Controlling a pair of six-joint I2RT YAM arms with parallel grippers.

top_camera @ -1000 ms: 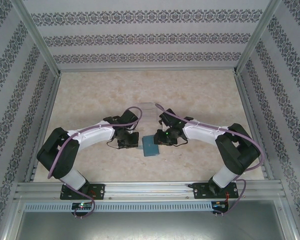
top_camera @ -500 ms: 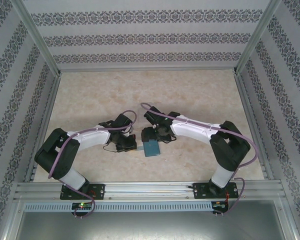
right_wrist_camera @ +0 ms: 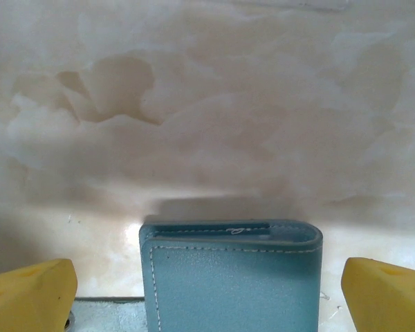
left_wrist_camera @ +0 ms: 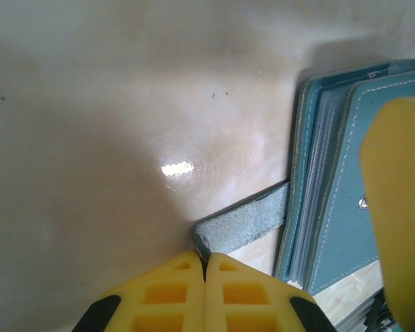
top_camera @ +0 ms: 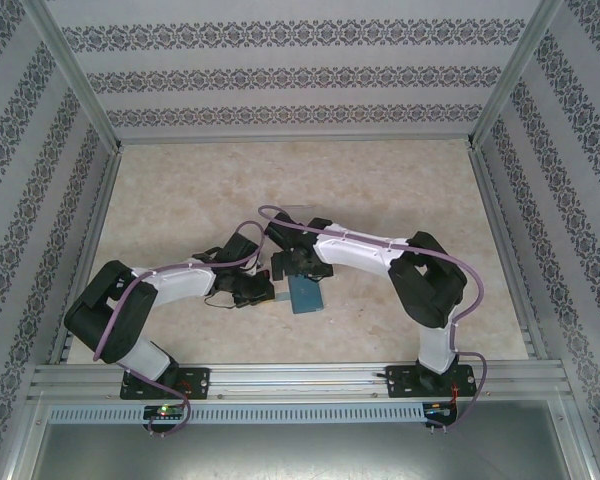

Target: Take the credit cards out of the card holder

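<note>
The teal card holder [top_camera: 306,295] lies folded on the table between the two grippers. My left gripper [left_wrist_camera: 206,257] is shut on the tip of its fuzzy closing tab [left_wrist_camera: 247,223], which sticks out leftward from the card holder [left_wrist_camera: 346,207]. Thin pale layers [left_wrist_camera: 323,166] show between its covers; the credit cards' faces are hidden inside. My right gripper [right_wrist_camera: 207,283] stands wide open just above the card holder [right_wrist_camera: 228,277], one yellow finger [right_wrist_camera: 31,294] on each side, touching nothing. In the top view the left gripper [top_camera: 268,293] is left of the holder and the right gripper [top_camera: 295,268] just behind it.
A clear plastic tray [top_camera: 298,211] lies on the beige table just behind the right arm. Patterned walls and metal rails [top_camera: 280,375] enclose the table. One yellow finger of the right gripper [left_wrist_camera: 400,207] hangs over the holder in the left wrist view.
The right arm has swung left and its gripper has opened wide over the card holder. The left gripper has stayed shut on the tab, shifting slightly.
</note>
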